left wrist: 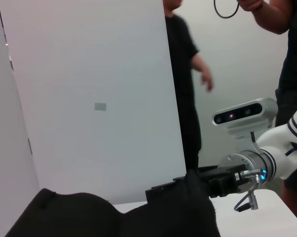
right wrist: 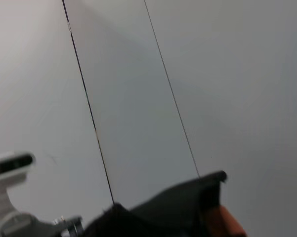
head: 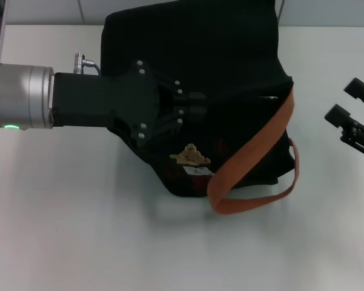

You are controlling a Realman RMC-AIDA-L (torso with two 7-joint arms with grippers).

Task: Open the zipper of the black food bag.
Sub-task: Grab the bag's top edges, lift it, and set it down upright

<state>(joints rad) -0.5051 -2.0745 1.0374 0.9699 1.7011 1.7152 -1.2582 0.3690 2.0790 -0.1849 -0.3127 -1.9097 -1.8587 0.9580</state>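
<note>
The black food bag [head: 224, 66] lies on the white table, with a tan bear patch [head: 191, 156] on its near side. One orange strap [head: 254, 148] runs across it and loops off its front right corner. My left gripper [head: 194, 109] reaches in from the left and grips the bag's middle, dark against the dark fabric. The zipper line is hard to make out; a small pale glint [head: 269, 97] shows near the bag's right edge. My right gripper [head: 348, 102] hovers open to the right of the bag, apart from it. The bag's fabric [left wrist: 113, 217] [right wrist: 163, 212] fills the foreground of both wrist views.
The white table [head: 79, 230] spreads in front of and left of the bag. A white panel [left wrist: 99, 98] stands behind the table. People [left wrist: 183, 74] stand beyond it. The right arm [left wrist: 257, 170] shows in the left wrist view.
</note>
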